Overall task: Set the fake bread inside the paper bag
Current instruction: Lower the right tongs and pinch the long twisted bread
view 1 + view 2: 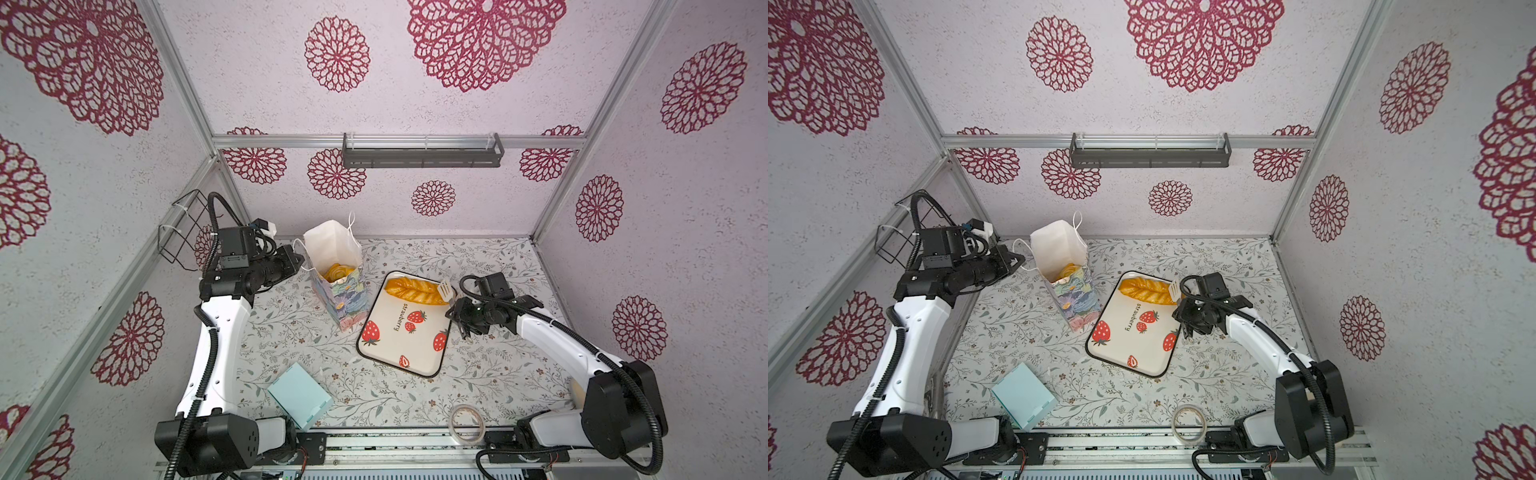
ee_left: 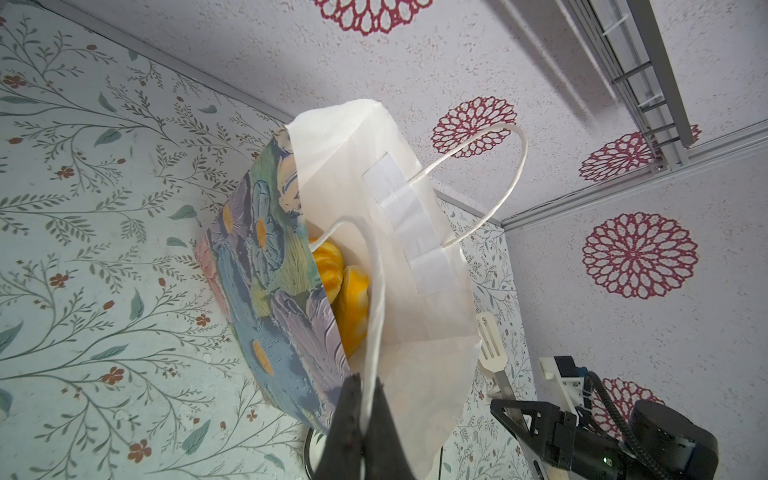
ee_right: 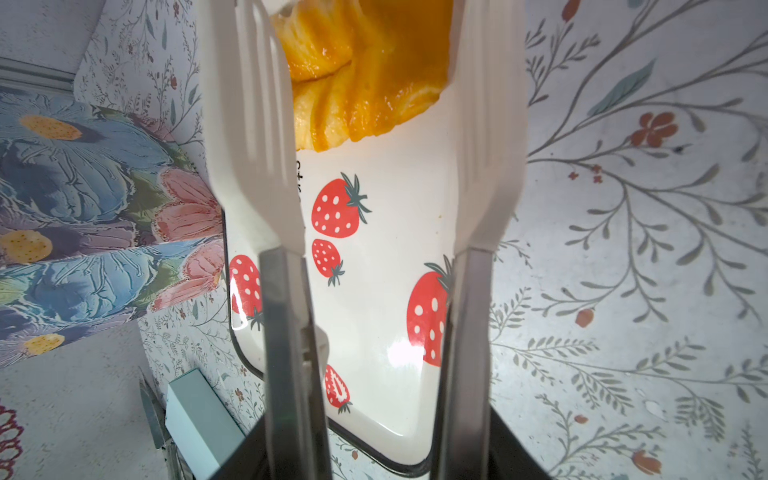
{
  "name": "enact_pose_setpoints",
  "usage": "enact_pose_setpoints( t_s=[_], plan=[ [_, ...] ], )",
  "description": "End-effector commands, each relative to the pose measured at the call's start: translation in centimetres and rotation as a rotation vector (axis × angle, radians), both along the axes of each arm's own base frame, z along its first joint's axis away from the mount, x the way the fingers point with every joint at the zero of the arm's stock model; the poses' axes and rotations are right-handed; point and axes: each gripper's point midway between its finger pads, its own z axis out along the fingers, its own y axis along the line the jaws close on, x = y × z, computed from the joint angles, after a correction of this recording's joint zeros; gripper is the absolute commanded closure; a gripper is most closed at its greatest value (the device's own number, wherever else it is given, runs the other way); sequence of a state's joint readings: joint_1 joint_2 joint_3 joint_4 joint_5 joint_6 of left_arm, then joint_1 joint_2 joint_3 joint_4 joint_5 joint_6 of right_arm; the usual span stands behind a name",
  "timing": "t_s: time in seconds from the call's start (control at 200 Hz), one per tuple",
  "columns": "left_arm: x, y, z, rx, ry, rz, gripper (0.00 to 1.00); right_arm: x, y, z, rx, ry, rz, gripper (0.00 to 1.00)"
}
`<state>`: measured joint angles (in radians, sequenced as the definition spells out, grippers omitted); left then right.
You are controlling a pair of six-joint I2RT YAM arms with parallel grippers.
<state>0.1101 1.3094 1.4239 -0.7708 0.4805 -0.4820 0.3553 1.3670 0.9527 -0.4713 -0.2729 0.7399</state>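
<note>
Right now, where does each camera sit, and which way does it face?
Both top views: high in front, looking down; left arm, right arm, paper bag, tray.
Left wrist: at the bag's mouth, looking in; left end effector pinching its handle.
Right wrist: over the tray, facing the loaf along tongs the right end effector holds.
Wrist views share bag and tongs.

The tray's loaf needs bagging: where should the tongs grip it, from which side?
Grip the long loaf across its narrow width, near the middle, from its right end, where the tongs straddle it. It lies flat along the tray rim; an end grip might sag.
</note>
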Motion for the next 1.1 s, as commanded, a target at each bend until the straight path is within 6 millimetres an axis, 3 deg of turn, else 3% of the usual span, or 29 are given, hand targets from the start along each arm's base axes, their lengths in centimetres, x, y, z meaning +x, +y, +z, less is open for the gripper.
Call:
enact_pose_setpoints(
  t_s=[0.0,0.69,1.096],
  plan=[
    [0.2,0.0,0.1,0.005,-0.008,-0.002,1.00,1.2,-0.5,1.8,-0.018,-0.082,0.006,0.45],
    [0.1,0.2,0.0,0.016,-0.005,0.006,1.00,3.1,0.9,-0.6,0.027,-0.059,0.044,0.46],
    [0.1,0.3,-0.2,0.016,0.000,0.007,1.00,3.6,0.7,-2.0,0.025,-0.039,0.048,0.46]
  ],
)
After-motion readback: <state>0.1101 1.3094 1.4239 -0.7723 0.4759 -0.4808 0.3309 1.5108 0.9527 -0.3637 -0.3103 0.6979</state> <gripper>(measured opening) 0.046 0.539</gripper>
